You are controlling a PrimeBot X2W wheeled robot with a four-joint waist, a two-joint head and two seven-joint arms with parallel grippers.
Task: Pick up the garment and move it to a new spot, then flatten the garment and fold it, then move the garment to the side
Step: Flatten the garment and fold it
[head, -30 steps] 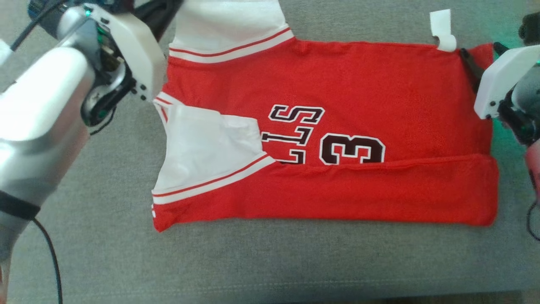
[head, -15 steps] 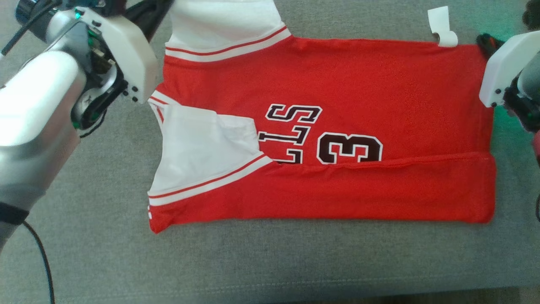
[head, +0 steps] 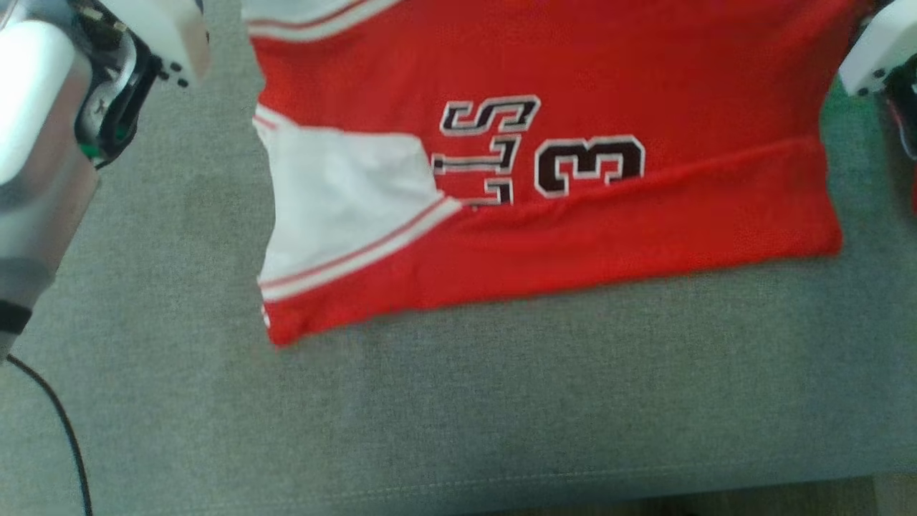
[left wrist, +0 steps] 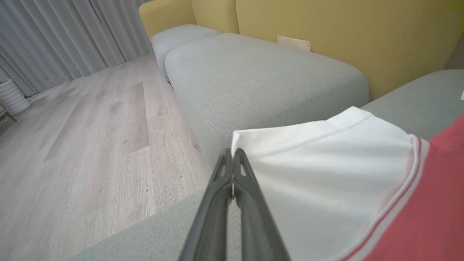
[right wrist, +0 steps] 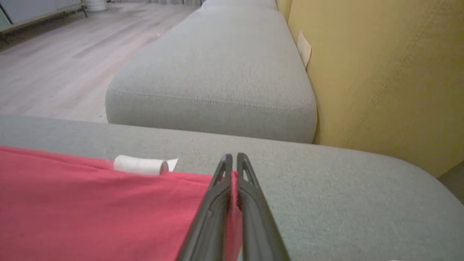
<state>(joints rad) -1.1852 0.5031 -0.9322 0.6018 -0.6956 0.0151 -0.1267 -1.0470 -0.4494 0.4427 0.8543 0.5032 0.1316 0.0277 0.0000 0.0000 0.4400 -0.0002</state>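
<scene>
Domestic living room. Grey upholstered sofa cushions point(left wrist: 253, 79) set against a mustard-yellow backrest point(left wrist: 362, 36), a pale wood-plank floor point(left wrist: 90, 145) alongside, and full-length grey curtains point(left wrist: 54, 40) indicate a home.

R gripper point(right wrist: 234, 159) pinching red fabric garment point(right wrist: 90, 206), lower centre.
Jaws closed w/ cloth edge btwn them; white curled tag point(right wrist: 139, 165) at hem, left of tips; grey sofa cushion point(right wrist: 344, 203) beneath; mustard backrest point(right wrist: 380, 72) upper right.
</scene>
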